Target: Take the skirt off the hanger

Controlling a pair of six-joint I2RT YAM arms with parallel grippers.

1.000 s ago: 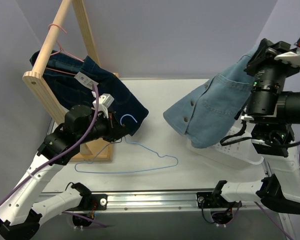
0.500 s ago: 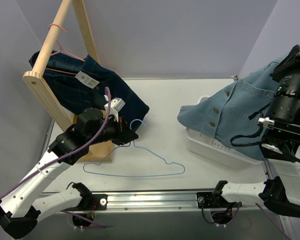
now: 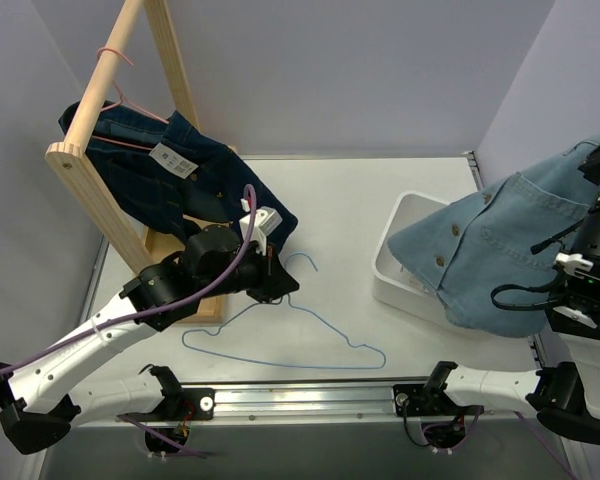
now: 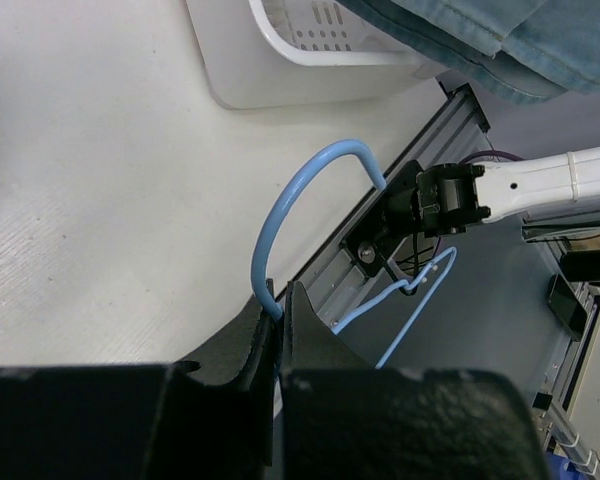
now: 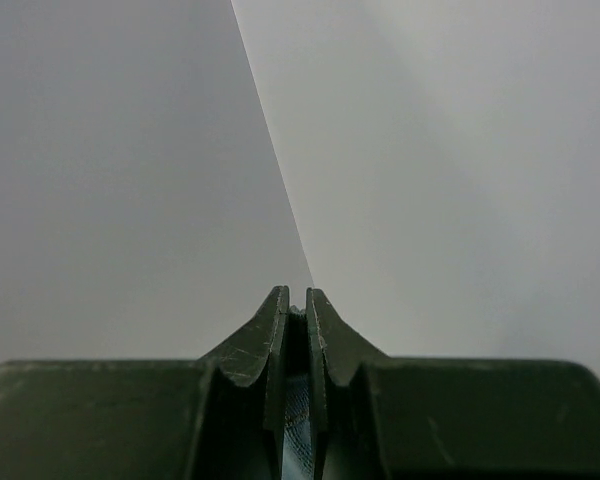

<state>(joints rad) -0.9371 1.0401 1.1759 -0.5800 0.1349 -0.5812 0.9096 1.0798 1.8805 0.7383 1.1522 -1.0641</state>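
Our left jaws pinch the blue hanger (image 4: 325, 150) just below its hook, its bare wire frame near the tabletop's (image 3: 360, 200) front edge. Our right jaws are pressed on the light denim skirt (image 3: 490, 250), which hangs over the white basket (image 3: 390, 280) at the right edge.

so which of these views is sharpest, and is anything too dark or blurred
Top external: evenly lit and sharp, only faint shadows on the table. Left wrist: blue hanger hook crisp, jaws near-black along the bottom. Right wrist: mostly blank grey walls, dark jaws, a dim sliver of skirt between them.
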